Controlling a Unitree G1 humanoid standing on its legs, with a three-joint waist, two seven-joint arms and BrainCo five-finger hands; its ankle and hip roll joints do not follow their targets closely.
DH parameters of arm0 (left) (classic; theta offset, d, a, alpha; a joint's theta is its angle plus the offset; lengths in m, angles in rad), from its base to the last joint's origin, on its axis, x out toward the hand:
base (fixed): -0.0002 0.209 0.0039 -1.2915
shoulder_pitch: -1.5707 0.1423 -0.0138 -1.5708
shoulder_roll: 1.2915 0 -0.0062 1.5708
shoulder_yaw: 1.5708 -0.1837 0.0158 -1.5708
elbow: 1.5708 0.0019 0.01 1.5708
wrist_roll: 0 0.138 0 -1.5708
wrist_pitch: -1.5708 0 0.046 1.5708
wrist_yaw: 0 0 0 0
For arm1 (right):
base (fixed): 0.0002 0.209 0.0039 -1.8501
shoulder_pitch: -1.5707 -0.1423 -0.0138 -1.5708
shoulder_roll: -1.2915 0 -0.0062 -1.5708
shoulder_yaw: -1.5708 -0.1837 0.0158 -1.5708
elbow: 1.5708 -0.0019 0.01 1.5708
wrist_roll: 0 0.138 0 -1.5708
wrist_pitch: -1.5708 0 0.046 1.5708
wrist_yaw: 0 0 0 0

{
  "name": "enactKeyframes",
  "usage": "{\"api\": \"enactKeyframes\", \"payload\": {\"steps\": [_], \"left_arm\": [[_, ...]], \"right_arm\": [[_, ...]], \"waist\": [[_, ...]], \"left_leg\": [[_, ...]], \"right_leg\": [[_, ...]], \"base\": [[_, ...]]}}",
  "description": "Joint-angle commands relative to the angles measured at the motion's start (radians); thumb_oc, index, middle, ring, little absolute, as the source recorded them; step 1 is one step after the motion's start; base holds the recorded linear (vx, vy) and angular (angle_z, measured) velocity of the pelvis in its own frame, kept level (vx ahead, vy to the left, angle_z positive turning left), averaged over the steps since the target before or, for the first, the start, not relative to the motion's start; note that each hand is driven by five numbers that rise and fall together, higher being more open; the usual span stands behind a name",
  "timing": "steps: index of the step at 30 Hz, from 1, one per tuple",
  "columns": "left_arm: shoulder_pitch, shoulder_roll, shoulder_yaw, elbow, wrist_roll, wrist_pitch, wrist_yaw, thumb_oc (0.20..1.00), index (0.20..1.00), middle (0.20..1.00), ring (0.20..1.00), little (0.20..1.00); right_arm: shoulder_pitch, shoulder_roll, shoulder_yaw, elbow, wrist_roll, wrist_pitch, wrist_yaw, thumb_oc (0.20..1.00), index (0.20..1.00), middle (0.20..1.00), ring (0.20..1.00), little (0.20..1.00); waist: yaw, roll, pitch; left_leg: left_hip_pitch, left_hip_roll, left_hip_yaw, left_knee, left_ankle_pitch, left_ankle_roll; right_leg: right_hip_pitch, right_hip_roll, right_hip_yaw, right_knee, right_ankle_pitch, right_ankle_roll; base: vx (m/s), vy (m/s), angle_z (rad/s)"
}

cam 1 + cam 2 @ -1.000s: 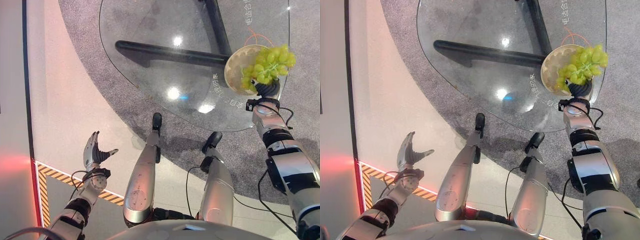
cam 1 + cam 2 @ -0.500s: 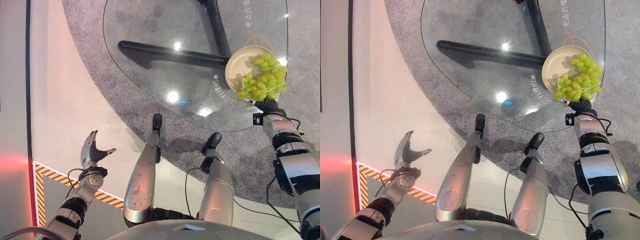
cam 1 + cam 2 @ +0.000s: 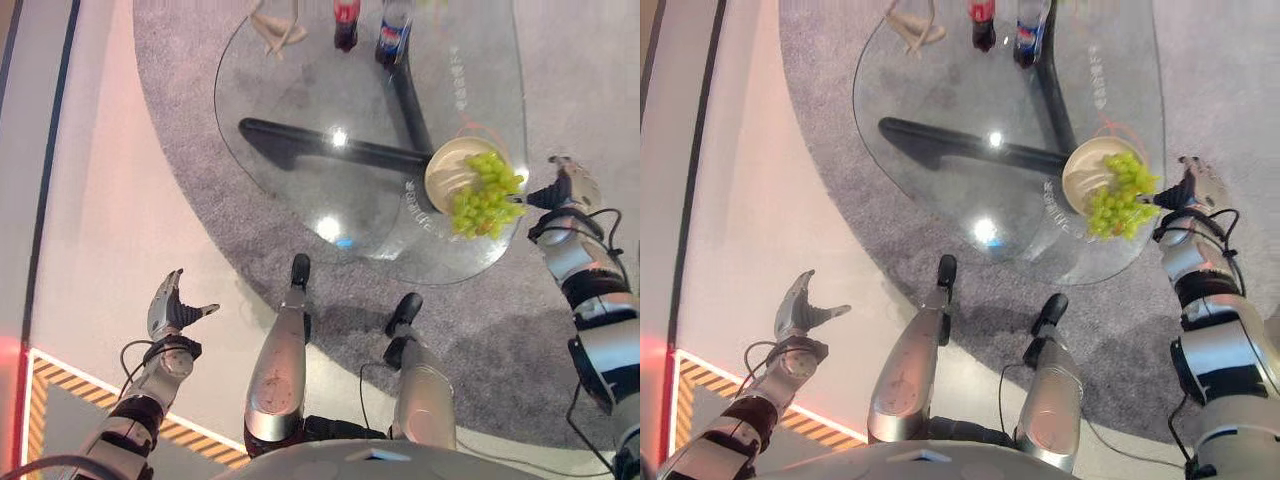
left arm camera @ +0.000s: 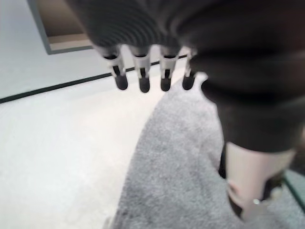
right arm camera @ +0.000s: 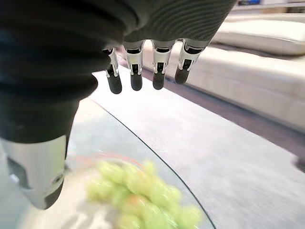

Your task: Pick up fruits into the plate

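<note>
The grapes (image 3: 482,196) lie on the plate (image 3: 441,170), just beside the right hand (image 3: 566,187) (fingers straight, holding nothing).

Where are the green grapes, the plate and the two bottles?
grapes (image 3: 482,196), left eye view, middle of the bunch
plate (image 3: 442,166), left eye view, bare part near its rim
bottles (image 3: 345,22), left eye view, the red-capped bottle's body

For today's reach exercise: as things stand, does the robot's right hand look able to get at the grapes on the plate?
Probably yes. The right hand is open beside the glass table's edge, with the grapes on the plate just next to it and nothing in between.
</note>
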Motion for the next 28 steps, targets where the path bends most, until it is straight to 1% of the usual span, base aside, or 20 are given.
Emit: {"api": "enactKeyframes", "payload": {"steps": [1,2,3,5,6,7,8,11,14,15,17,18,21,25,28], "left_arm": [[0.045,0.003,0.048,0.069,0.005,0.014,0.01,1.0,1.0,1.0,1.0,1.0],[0.047,-0.004,0.054,0.073,0.008,0.021,0.006,1.0,1.0,1.0,1.0,1.0],[0.046,-0.011,0.057,0.08,0.022,0.05,-0.007,1.0,1.0,1.0,1.0,1.0],[0.047,-0.03,0.061,0.095,0.021,0.055,-0.013,1.0,1.0,1.0,1.0,1.0],[0.05,-0.041,0.064,0.095,0.016,0.063,-0.022,1.0,1.0,1.0,1.0,1.0],[0.053,-0.06,0.063,0.117,0.009,0.06,-0.032,1.0,1.0,1.0,1.0,1.0],[0.053,-0.06,0.062,0.117,0.009,0.06,-0.031,1.0,1.0,1.0,1.0,1.0],[0.06,-0.084,0.067,0.165,0.001,0.047,-0.055,1.0,1.0,1.0,1.0,1.0],[0.061,-0.111,0.064,0.234,-0.017,0.042,-0.092,1.0,1.0,1.0,1.0,1.0],[0.063,-0.115,0.064,0.246,-0.019,0.042,-0.102,1.0,1.0,1.0,1.0,1.0],[0.066,-0.124,0.066,0.272,-0.021,0.042,-0.114,1.0,1.0,1.0,1.0,1.0],[0.066,-0.129,0.065,0.297,-0.028,0.041,-0.134,1.0,1.0,1.0,1.0,1.0],[0.071,-0.139,0.069,0.333,-0.026,0.058,-0.162,1.0,1.0,1.0,1.0,1.0],[0.086,-0.149,0.077,0.354,-0.014,0.071,-0.19,1.0,1.0,1.0,1.0,1.0],[0.097,-0.161,0.081,0.369,-0.003,0.09,-0.219,1.0,1.0,1.0,1.0,1.0]], "right_arm": [[0.07,0.012,0.003,-0.062,0.027,-0.064,-0.054,1.0,1.0,1.0,1.0,1.0],[0.114,0.038,-0.014,-0.089,0.049,-0.08,-0.054,1.0,1.0,1.0,1.0,1.0],[0.17,0.071,-0.027,-0.113,0.05,-0.088,-0.054,1.0,1.0,1.0,1.0,1.0],[0.256,0.117,-0.045,-0.127,0.049,-0.128,-0.061,1.0,1.0,1.0,1.0,1.0],[0.307,0.139,-0.056,-0.134,0.075,-0.13,-0.056,1.0,1.0,1.0,1.0,1.0],[0.382,0.181,-0.084,-0.1,0.082,-0.173,-0.039,1.0,1.0,1.0,1.0,1.0],[0.383,0.181,-0.084,-0.1,0.082,-0.174,-0.04,1.0,1.0,1.0,1.0,1.0],[0.476,0.25,-0.104,-0.043,0.1,-0.189,0.01,1.0,1.0,1.0,1.0,1.0],[0.548,0.322,-0.108,0.044,0.121,-0.185,0.054,1.0,1.0,1.0,1.0,1.0],[0.559,0.33,-0.11,0.062,0.127,-0.185,0.061,1.0,1.0,1.0,1.0,1.0],[0.579,0.348,-0.118,0.102,0.133,-0.178,0.085,1.0,1.0,1.0,1.0,1.0],[0.593,0.363,-0.125,0.155,0.128,-0.139,0.123,1.0,1.0,1.0,1.0,1.0],[0.616,0.392,-0.138,0.255,0.162,-0.098,0.172,1.0,1.0,1.0,1.0,1.0],[0.627,0.41,-0.158,0.317,0.152,-0.079,0.209,1.0,1.0,1.0,1.0,1.0],[0.633,0.424,-0.155,0.374,0.152,-0.021,0.272,1.0,1.0,1.0,1.0,1.0]], "waist": [[-0.033,-0.04,-0.083],[-0.042,-0.049,-0.101],[-0.055,-0.06,-0.127],[-0.07,-0.073,-0.162],[-0.078,-0.077,-0.185],[-0.092,-0.08,-0.219],[-0.091,-0.08,-0.219],[-0.115,-0.079,-0.274],[-0.142,-0.073,-0.326],[-0.146,-0.072,-0.335],[-0.157,-0.071,-0.354],[-0.168,-0.067,-0.366],[-0.182,-0.06,-0.384],[-0.188,-0.052,-0.401],[-0.189,-0.046,-0.416]], "left_leg": [[0.05,-0.038,0.057,0.001,-0.146,0.032],[0.07,-0.032,0.065,-0.011,-0.147,0.03],[0.095,-0.025,0.073,-0.028,-0.149,0.027],[0.124,-0.012,0.087,-0.044,-0.145,0.024],[0.142,-0.004,0.097,-0.048,-0.146,0.022],[0.173,0.005,0.112,-0.063,-0.147,0.019],[0.175,0.005,0.112,-0.064,-0.147,0.019],[0.221,0.022,0.141,-0.085,-0.144,0.01],[0.26,0.032,0.165,-0.098,-0.145,0.004],[0.266,0.034,0.169,-0.098,-0.145,0.003],[0.275,0.037,0.178,-0.093,-0.15,0.003],[0.286,0.041,0.186,-0.09,-0.154,0.003],[0.31,0.044,0.193,-0.089,-0.162,0.003],[0.33,0.043,0.195,-0.097,-0.167,0.002],[0.342,0.042,0.192,-0.102,-0.169,0.001]], "right_leg": [[-0.005,0.076,0.019,0.064,-0.08,-0.013],[0.015,0.075,0.022,0.047,-0.077,-0.009],[0.041,0.076,0.027,0.025,-0.073,-0.005],[0.071,0.07,0.033,0.0,-0.062,0.003],[0.088,0.065,0.031,-0.011,-0.057,0.008],[0.113,0.059,0.033,-0.031,-0.048,0.016],[0.114,0.06,0.034,-0.032,-0.048,0.016],[0.154,0.047,0.033,-0.063,-0.035,0.027],[0.187,0.04,0.041,-0.087,-0.031,0.032],[0.193,0.039,0.044,-0.089,-0.032,0.032],[0.201,0.039,0.053,-0.091,-0.034,0.032],[0.208,0.038,0.061,-0.089,-0.038,0.032],[0.23,0.04,0.074,-0.099,-0.041,0.033],[0.248,0.043,0.083,-0.111,-0.042,0.033],[0.258,0.044,0.087,-0.119,-0.043,0.032]], "base": [[0.05,0.054,-0.08],[0.04,0.022,-0.18],[0.06,0.025,-0.19],[0.05,0.019,-0.16],[0.06,0.043,-0.17],[0.06,0.039,-0.15],[0.05,0.042,-0.19],[0.05,0.048,-0.18],[0.07,0.055,-0.23],[0.09,0.042,-0.26],[0.08,0.028,-0.11],[0.08,0.026,-0.14],[0.08,0.02,-0.2],[0.06,0.02,-0.12],[0.05,0.014,-0.12]]}}
